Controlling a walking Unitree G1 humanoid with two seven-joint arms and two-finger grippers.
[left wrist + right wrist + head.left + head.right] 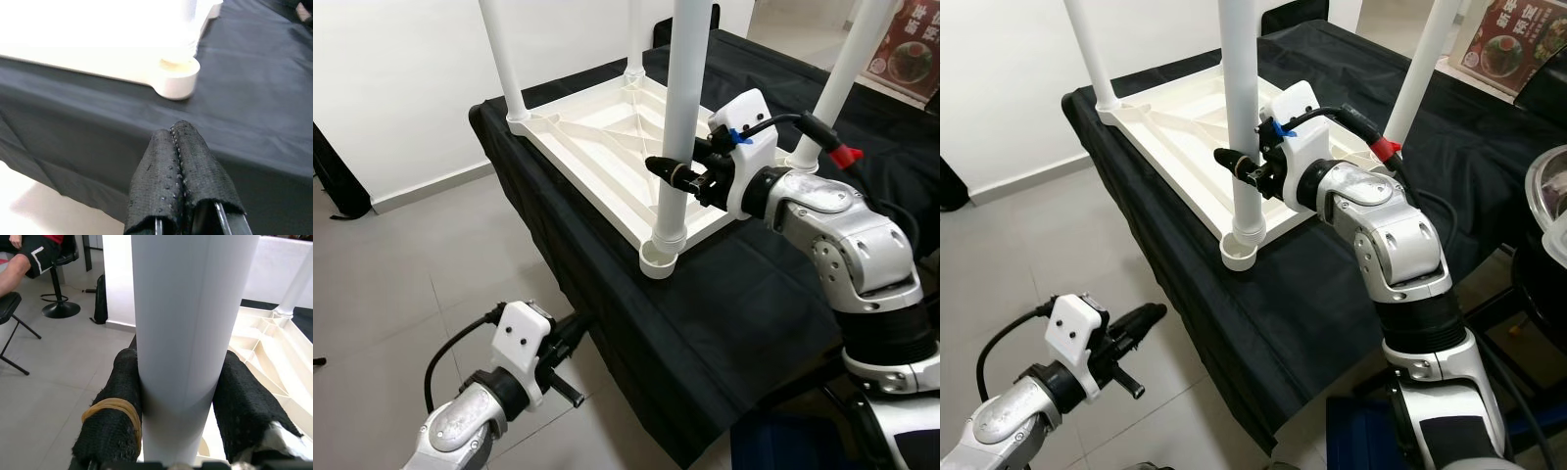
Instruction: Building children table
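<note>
Black-draped table (724, 323) carries the upturned white tabletop (607, 137) at its back left corner. Right tool (668, 172) clamps the corner leg (677, 117). Left tool (182, 166), fingers pressed together, hangs beside the table edge.

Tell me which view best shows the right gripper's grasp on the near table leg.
Right wrist view: both fingers press opposite sides of the white leg up close. The eye views show the right gripper on that leg from the side, partly hidden. Left wrist view shows the leg's socket, no grasp.
</note>
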